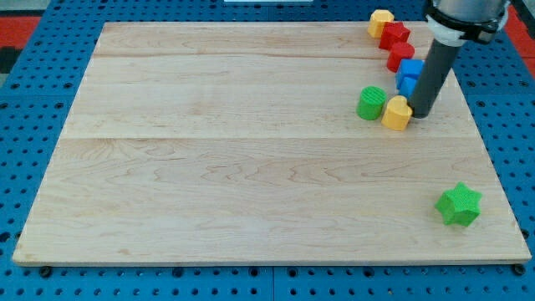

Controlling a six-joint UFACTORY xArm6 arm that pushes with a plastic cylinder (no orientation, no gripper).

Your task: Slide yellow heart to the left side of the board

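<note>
Yellow heart (397,113) touches my tip (420,114) on the view's left

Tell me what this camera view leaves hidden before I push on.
- My tip: whether it touches the yellow heart cannot be told; they overlap in the camera view.
- Blue blocks: the rod covers their right side, so shape is unclear.
- Arm above the rod: cut off by the view's top edge.

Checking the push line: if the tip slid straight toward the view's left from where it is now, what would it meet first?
My tip sits just right of the yellow heart, so that comes first; the green cylinder lies close beyond.
</note>
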